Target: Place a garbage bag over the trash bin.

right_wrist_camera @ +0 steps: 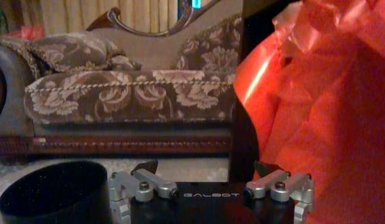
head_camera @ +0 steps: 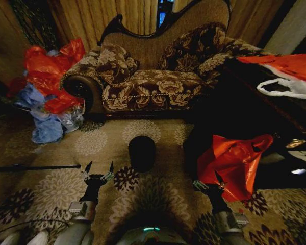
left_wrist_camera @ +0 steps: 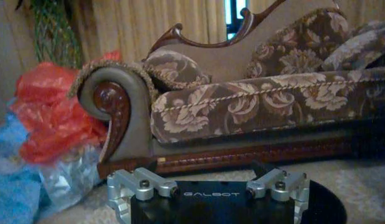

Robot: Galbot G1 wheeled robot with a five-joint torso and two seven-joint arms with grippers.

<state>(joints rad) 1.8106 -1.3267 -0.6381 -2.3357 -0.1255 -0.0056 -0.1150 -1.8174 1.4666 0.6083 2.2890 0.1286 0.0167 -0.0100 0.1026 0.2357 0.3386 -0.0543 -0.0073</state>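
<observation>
The room is dim and warm-toned. In the head view, corners fall into deep shadow and edges bow outward. A bright window slit glares behind the sofa. Both wrist views look soft and grainy.

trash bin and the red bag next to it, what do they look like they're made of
Trash bin: probably plastic, though the look leaves it open; plain black and matte, no shine on its round wall. Garbage bag: thin plastic film, glossy, with crinkles and a bright streak of reflected light in the right wrist view.
</observation>
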